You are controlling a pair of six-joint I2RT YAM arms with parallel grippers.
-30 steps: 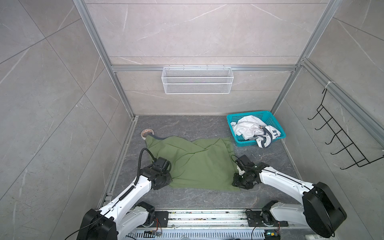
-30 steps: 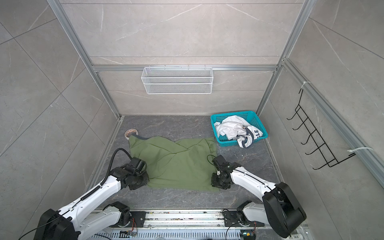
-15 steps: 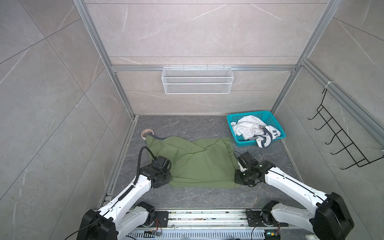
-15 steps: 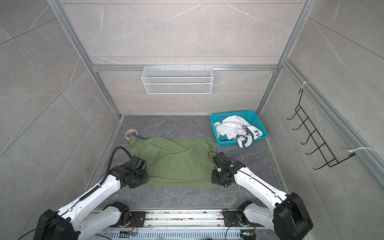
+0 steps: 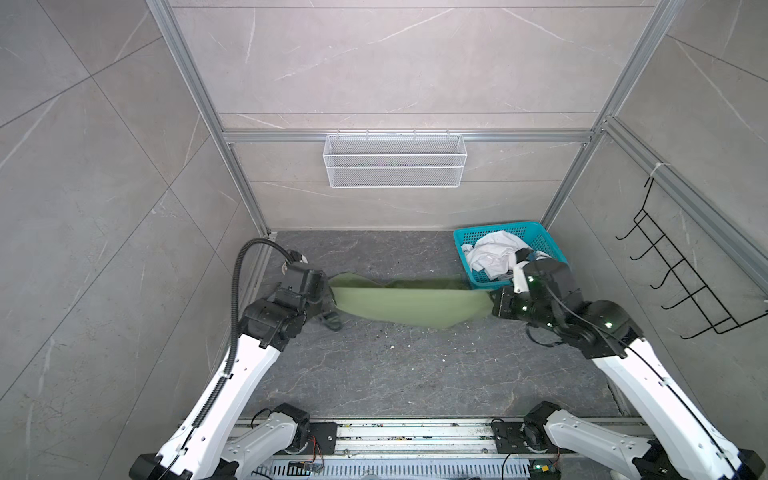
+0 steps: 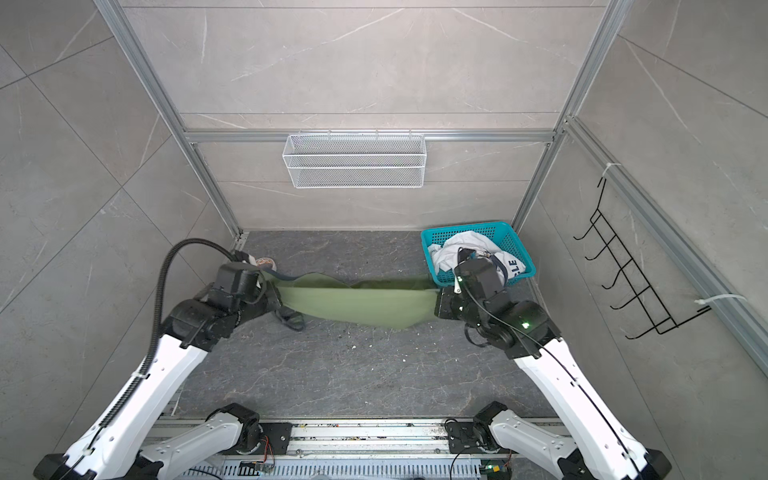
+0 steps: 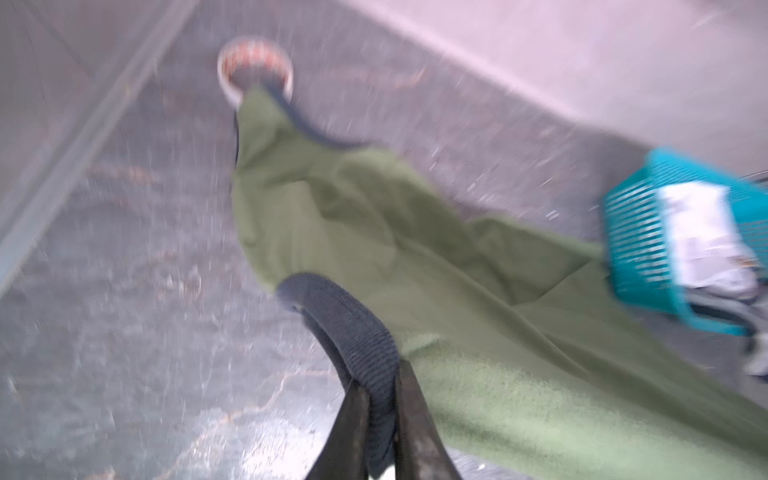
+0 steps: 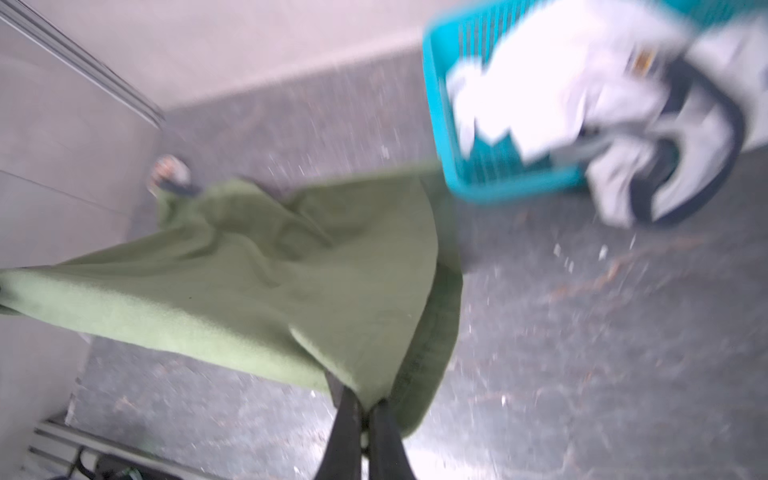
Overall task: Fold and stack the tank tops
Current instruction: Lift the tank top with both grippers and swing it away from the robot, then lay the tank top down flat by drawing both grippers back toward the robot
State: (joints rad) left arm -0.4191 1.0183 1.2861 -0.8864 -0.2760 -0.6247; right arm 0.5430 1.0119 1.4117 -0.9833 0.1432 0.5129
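Note:
The olive green tank top (image 5: 407,303) (image 6: 357,305) hangs stretched between my two grippers, its near edge lifted off the dark floor and its far part still resting there. My left gripper (image 5: 329,291) (image 7: 382,378) is shut on the top's dark grey ribbed trim (image 7: 353,332). A loop of that trim dangles below it (image 5: 330,321). My right gripper (image 5: 492,301) (image 8: 368,399) is shut on a green hem corner (image 8: 374,353). The white tank top (image 5: 494,257) (image 8: 582,83) lies crumpled in the teal basket (image 5: 544,239) at the back right, partly spilling over its rim.
A white wire basket (image 5: 395,160) hangs on the back wall. A black hook rack (image 5: 681,282) is mounted on the right wall. A small round object (image 6: 264,262) (image 7: 253,62) sits in the back left floor corner. The arms' base rail (image 5: 415,432) runs along the front.
The right gripper has shut on the green hem. Both grippers have risen and moved back and apart, lifting the top's near edge off the floor and pulling it taut.

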